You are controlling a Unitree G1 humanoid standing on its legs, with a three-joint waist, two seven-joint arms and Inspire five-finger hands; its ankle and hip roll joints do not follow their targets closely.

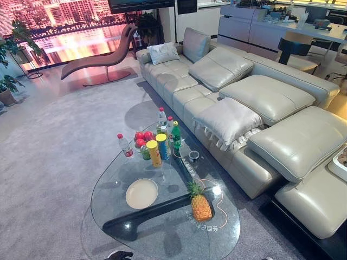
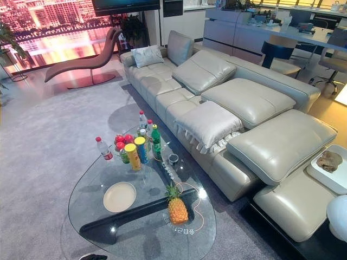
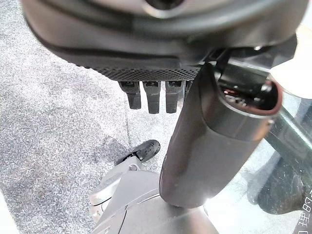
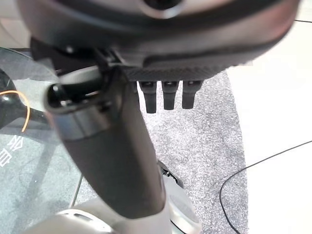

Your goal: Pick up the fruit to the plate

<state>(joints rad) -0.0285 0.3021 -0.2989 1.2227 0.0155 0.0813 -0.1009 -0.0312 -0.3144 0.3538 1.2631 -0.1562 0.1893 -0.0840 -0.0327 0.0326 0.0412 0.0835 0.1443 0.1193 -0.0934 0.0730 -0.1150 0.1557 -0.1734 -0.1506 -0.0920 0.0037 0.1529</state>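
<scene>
Both hands hang relaxed, fingers straight and empty, left hand [image 3: 151,95] and right hand [image 4: 168,95] low beside the glass table [image 1: 108,184]; pineapple [image 1: 200,205] stands lower centre, just right of the empty plate [image 1: 141,193], unreached.

Glass table [image 1: 103,206] before a grey sofa [image 1: 260,108], pineapple [image 1: 199,205] near its right edge, empty plate [image 1: 141,193] at centre, apples [image 1: 142,138] among bottles [image 1: 165,132] at the far edge

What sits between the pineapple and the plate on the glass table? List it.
Nothing visible: bare glass table separates the pineapple from the plate. The bottles and cans stand farther back, off that line.
</scene>
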